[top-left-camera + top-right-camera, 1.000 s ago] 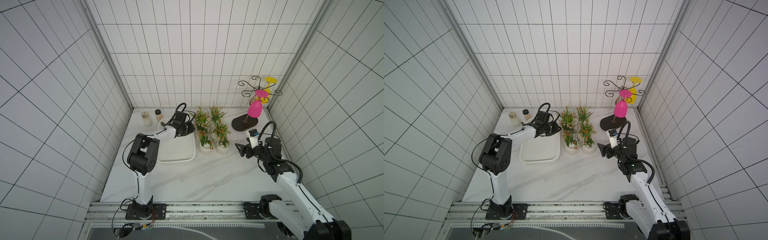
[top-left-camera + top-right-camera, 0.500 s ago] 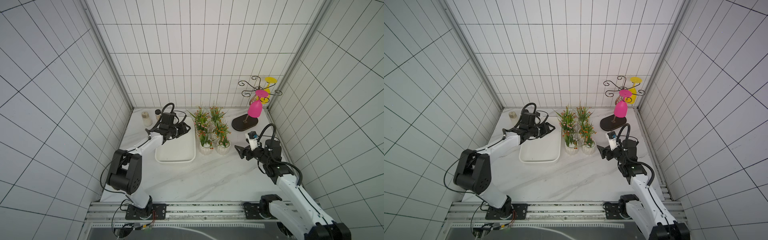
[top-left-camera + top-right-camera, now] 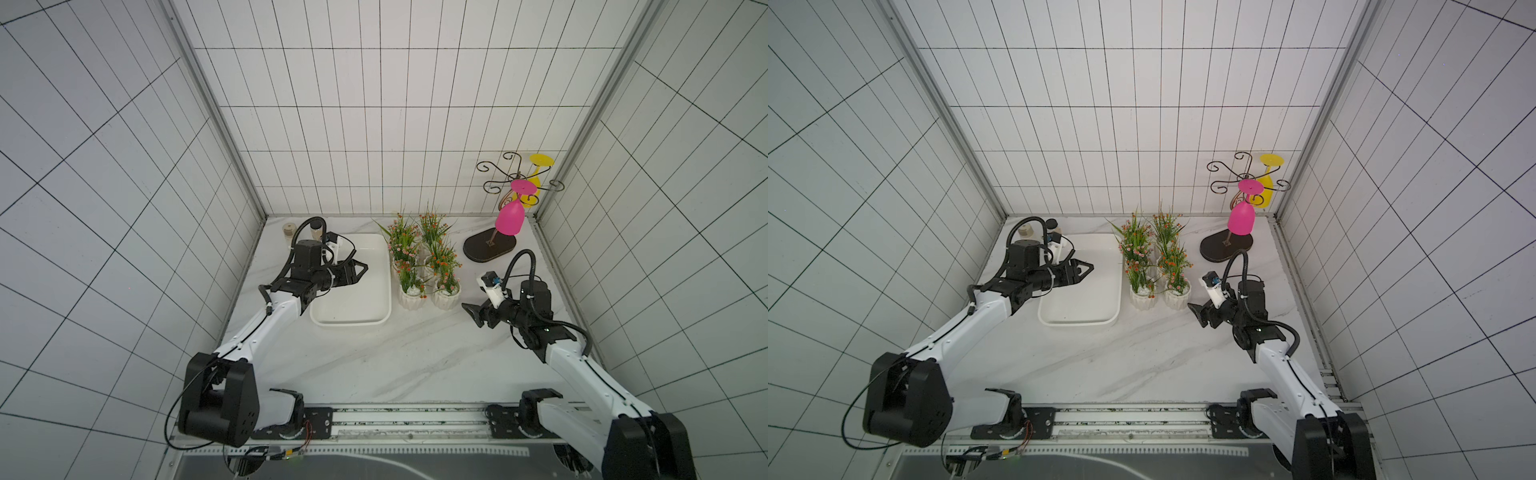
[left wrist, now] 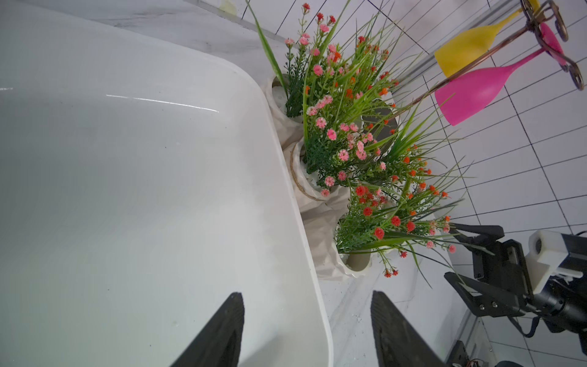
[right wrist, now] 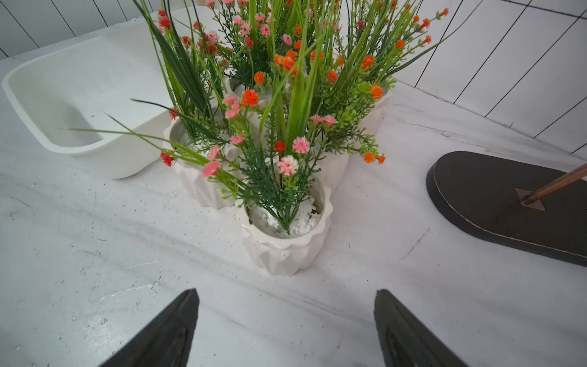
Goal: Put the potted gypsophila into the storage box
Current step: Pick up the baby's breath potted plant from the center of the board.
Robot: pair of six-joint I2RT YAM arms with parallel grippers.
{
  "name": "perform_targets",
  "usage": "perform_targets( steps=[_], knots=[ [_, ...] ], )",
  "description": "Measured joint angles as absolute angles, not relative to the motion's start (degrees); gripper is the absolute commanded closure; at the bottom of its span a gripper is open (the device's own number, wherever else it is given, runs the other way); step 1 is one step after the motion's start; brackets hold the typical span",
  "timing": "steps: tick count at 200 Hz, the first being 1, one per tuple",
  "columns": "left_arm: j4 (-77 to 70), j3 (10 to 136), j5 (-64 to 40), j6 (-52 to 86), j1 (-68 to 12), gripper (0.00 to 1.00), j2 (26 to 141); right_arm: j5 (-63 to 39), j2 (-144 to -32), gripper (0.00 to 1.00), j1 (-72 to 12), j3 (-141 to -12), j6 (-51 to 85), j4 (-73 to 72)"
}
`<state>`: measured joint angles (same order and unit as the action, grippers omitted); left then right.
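The potted gypsophila [image 3: 424, 266] [image 3: 1154, 266] is a tight cluster of several white ribbed pots with green sprigs and pink and orange flowers. It stands on the table against the right side of the storage box [image 3: 351, 322] [image 3: 1077, 322]. That wide white tray holds nothing. My left gripper [image 3: 360, 268] [image 4: 306, 295] hovers open above the box, pointing at the pots, with the box rim [image 4: 286, 178] passing below its jaws. Just right of the cluster is my right gripper [image 3: 471, 316] [image 5: 286, 290], open and empty, a short gap from the nearest pot [image 5: 286, 244].
A glass rack on a dark oval base [image 3: 490, 249] stands at the back right, with a pink glass [image 3: 510, 220] and a yellow glass [image 3: 536, 183] hanging from it. Two small jars [image 3: 289, 230] sit in the back left corner, behind the left wrist.
My left gripper went from shut to open and drew back a little from the pots, over the box, while it rose. The right jaws stayed wide open, the arm hardly moving.
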<state>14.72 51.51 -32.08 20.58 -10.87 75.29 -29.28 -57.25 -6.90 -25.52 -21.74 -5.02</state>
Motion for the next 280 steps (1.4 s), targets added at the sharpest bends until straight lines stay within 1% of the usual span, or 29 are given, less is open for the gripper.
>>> perform_targets(
  steps=[31,34,35,37,41,136,243,280],
  knots=[
    [13.80,50.87,-33.32,18.13,-10.85,0.35,75.26,-29.06,-60.97,0.10,-7.38,-25.52,-24.53,-6.57],
    [13.65,50.74,-33.47,18.11,-10.85,0.34,75.26,-28.99,-61.30,0.08,-7.44,-25.52,-24.75,-6.57],
    [13.58,50.68,-33.56,18.11,-10.85,0.34,75.26,-28.97,-61.56,0.05,-7.46,-25.52,-24.86,-6.59],
    [13.52,50.61,-33.74,18.11,-10.85,0.34,75.26,-28.97,-61.84,0.02,-7.51,-25.52,-25.06,-6.59],
    [13.43,50.41,-34.09,18.11,-10.85,0.34,75.26,-28.97,-62.43,0.01,-7.60,-25.52,-25.45,-6.61],
    [11.62,49.58,-37.87,18.11,-9.91,0.33,75.26,-30.87,-73.91,0.01,-7.94,-25.54,-31.83,-12.69],
    [10.90,49.12,-39.62,19.07,-8.45,0.32,75.26,-36.03,-81.25,0.01,-10.07,-26.00,-33.50,-19.25],
    [10.90,48.84,-39.99,19.07,-8.34,0.32,75.26,-36.12,-83.29,0.01,-10.07,-29.61,-32.16,-19.77]
  ],
)
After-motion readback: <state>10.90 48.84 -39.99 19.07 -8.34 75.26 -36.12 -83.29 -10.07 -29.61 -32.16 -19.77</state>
